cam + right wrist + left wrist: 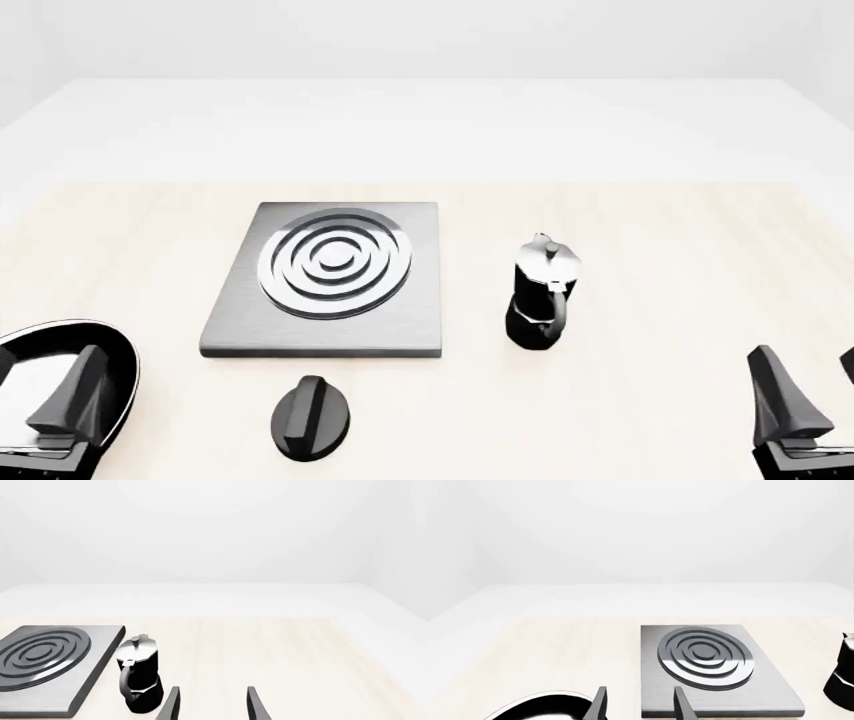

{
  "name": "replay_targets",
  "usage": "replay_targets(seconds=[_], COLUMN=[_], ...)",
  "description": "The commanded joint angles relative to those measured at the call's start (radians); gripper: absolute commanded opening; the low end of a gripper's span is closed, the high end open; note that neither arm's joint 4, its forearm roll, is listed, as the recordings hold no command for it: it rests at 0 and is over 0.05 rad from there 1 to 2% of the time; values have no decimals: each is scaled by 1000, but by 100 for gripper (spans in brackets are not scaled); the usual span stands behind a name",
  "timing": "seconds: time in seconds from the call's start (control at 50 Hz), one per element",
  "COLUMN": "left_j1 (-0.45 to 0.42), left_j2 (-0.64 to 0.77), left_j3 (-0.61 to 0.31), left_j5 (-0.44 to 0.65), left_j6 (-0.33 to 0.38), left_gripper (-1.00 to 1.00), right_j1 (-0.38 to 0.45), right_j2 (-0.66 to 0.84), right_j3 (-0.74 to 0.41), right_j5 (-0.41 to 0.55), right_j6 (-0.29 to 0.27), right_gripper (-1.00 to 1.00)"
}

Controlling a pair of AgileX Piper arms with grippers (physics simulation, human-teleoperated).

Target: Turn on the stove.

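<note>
- Black ridged knob point(311, 417) is being left untouched, ahead-right of the left gripper point(639, 706), before the stove point(327, 279).
- Both grippers, the right gripper point(212, 706) included, are being held wide, gripping nothing.
- Moka pot point(541, 292) is being kept left-forward of the right one.

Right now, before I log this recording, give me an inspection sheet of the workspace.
Surface: pale wood-look table, white beyond.
Job's things: stove, a grey slab with ringed burner; black knob lies separately in front of it, untouched.
Clutter: moka pot upright right of the stove; a black dish at the near left edge.
Grippers: left gripper and right gripper both open, empty, hovering.
Cables: nothing seen.
Surroundings: plain white walls.
</note>
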Motion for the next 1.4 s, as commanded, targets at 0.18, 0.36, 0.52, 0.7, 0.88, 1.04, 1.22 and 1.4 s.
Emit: replay_targets(seconds=[0.18,0.36,0.52,0.7,0.88,1.04,1.22,1.4], left_j1=[-63,-120,-236,-421,-494,-524,-579,-623], left_j2=[193,411,606,838,949,961,1050,1097], left_j3=[-34,-137,-249,-425,-490,-516,-521,-540], left_j5=[-104,-137,-99,-51,-15,17,25,39], left_j6=[-26,27,-52,-21,-98,-111,-198,-240], left_gripper=[100,100,100,100,100,100,100,100], right_j1=[-4,-1,3,5,5,6,6,7], right_j2=[1,0,1,2,2,2,2,4], right_j3=[-1,-1,0,0,0,0,0,1], right_j5=[-6,-13,-9,-10,-8,-7,-6,-4], right_j6=[0,-3,-8,-11,-11,-11,-11,-10], right_gripper=[100,100,100,100,100,100,100,100])
